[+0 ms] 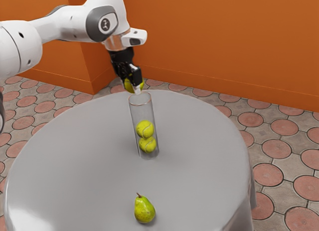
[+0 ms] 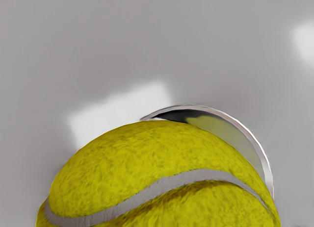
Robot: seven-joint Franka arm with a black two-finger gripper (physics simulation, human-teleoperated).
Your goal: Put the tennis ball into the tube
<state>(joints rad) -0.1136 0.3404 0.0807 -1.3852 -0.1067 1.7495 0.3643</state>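
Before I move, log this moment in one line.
Pincer shut on fuzzy yellow-green tennis ball | ball near mouth of clear cylindrical tube, not inside | tube holds two balls

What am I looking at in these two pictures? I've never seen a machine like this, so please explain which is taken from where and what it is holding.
These are computer-simulated pictures of a single white robot arm with a black two-finger tool at its end.

The exterior view is taken from beside the arm, which reaches in from that view's upper left. On the grey table stand a clear tube with two tennis balls inside, one above the other, and a green pear. The tool holds a third ball in the air, close to the tube's open top.

The wrist view comes from a camera on the arm's hand, looking toward the tabletop. The large yellow shape is the held ball, partly hiding the tube's round rim.
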